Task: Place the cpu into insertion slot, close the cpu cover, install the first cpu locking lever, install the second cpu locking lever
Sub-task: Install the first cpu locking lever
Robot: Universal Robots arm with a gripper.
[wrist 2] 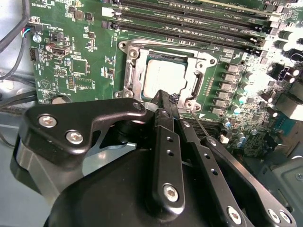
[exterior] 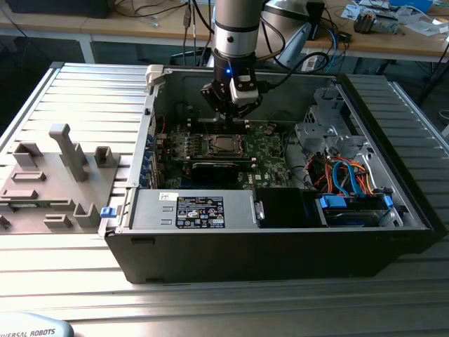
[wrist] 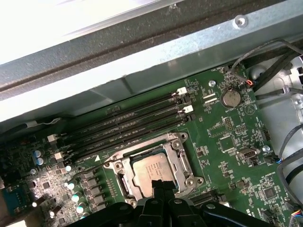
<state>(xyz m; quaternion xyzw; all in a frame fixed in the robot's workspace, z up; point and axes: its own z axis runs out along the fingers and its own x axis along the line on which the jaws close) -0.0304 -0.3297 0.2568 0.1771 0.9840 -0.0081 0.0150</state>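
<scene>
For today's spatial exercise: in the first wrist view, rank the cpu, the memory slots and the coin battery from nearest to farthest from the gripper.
1. cpu, right by the gripper.
2. memory slots, beyond the socket.
3. coin battery, far off near the cables.

I am working in a robotics or electronics lab. An opened desktop computer case (exterior: 280,232) lies on its side on a ribbed aluminium tabletop (exterior: 84,98), its green motherboard (exterior: 270,151) bare just beneath the fingers (exterior: 230,118). Well off to one side of the fingers sits a set of grey fixture blocks (exterior: 52,179), the sort made for holding parts. Beyond the arm, far behind the fingers, I see a wooden workbench (exterior: 393,38) cluttered with loose cables (exterior: 158,10) and small hardware, as in a test room.
</scene>
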